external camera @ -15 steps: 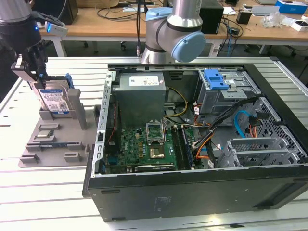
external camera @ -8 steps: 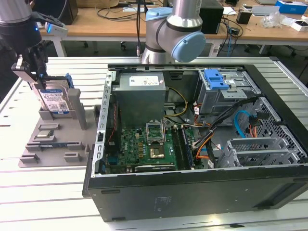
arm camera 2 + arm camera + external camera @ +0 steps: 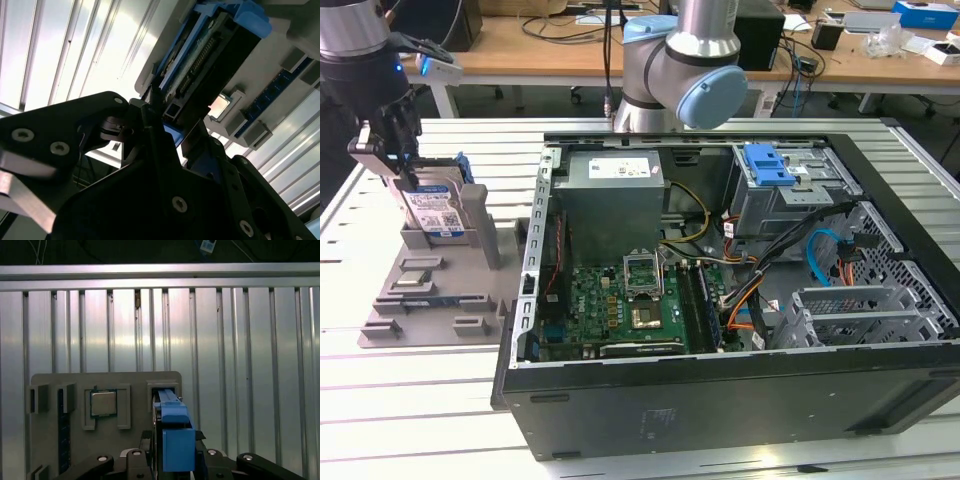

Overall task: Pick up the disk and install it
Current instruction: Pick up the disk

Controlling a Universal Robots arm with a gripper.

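Observation:
The disk [image 3: 438, 212] stands on edge in a slot of the grey parts holder [image 3: 430, 290] at the exterior view's left, its blue-and-white label facing out and blue rails on its sides. My gripper [image 3: 408, 178] comes down on its upper end. In the first wrist view the disk's blue rail [image 3: 170, 405] runs between the black fingers [image 3: 147, 440], which sit close on both sides, gripper [image 3: 175, 442]. In the second wrist view the disk [image 3: 215, 45] shows its connector edge, and the gripper [image 3: 172, 117] is part open around it.
An open computer case [image 3: 720, 400] lies at the exterior view's right, with a grey power supply [image 3: 615, 190], a motherboard [image 3: 620, 310] and a drive bay with a blue latch [image 3: 767, 165]. A square chip [image 3: 103, 402] sits in the holder beside the disk. The arm's base [image 3: 670, 70] stands behind the case.

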